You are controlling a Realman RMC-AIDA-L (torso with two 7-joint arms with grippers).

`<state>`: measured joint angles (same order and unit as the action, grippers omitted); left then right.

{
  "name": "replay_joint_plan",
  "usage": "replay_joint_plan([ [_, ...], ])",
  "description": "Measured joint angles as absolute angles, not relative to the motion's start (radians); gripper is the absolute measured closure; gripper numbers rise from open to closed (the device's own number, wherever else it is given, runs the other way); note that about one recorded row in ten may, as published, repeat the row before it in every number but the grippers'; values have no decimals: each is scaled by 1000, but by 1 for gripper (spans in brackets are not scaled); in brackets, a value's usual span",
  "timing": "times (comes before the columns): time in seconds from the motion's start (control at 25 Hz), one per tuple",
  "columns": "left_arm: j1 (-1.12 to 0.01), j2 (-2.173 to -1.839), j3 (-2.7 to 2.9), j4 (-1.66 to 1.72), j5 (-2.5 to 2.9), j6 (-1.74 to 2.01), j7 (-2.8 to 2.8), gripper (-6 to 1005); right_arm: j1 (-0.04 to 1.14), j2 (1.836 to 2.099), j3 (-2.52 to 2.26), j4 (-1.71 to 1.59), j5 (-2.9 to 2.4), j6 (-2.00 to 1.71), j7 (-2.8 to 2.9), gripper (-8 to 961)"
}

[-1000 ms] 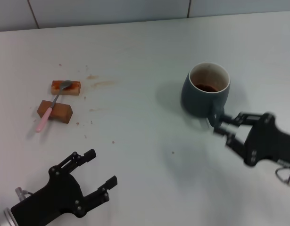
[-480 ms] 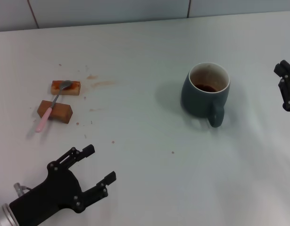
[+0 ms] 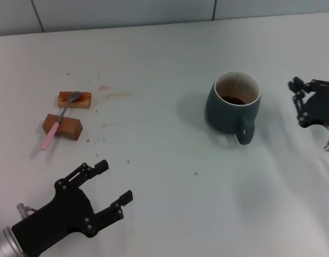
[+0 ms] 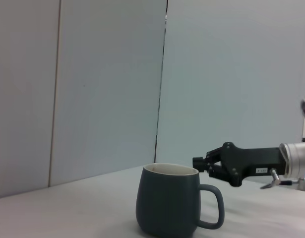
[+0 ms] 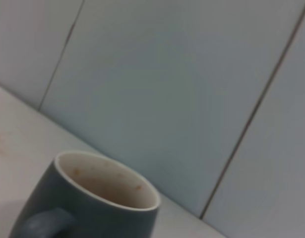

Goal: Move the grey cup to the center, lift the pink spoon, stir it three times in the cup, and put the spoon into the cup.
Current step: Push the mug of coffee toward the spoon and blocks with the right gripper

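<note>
grey cup (image 3: 232,108) upright on table (image 3: 164,48), pink spoon (image 3: 58,121) across brown blocks (image 3: 62,126)

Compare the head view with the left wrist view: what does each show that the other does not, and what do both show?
Only the head view shows the pink spoon, resting across two brown blocks, the left gripper with its jaws open near the table's front edge, and the dark residue inside the cup. Only the left wrist view shows more than the foot of the wall panels behind the table, seen from low, at table level. Both show the grey cup standing upright on the white table, and the right gripper beside it without touching.
</note>
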<state>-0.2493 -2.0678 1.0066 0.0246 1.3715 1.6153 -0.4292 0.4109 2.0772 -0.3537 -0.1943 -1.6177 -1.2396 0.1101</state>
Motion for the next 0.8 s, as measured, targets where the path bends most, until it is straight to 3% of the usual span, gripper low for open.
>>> replay_joint_plan([
  [0.8,-254,-2066,1002,34,1367,1615,-432,198,573,2080,-354,-76,-1748,-1062,107,887],
])
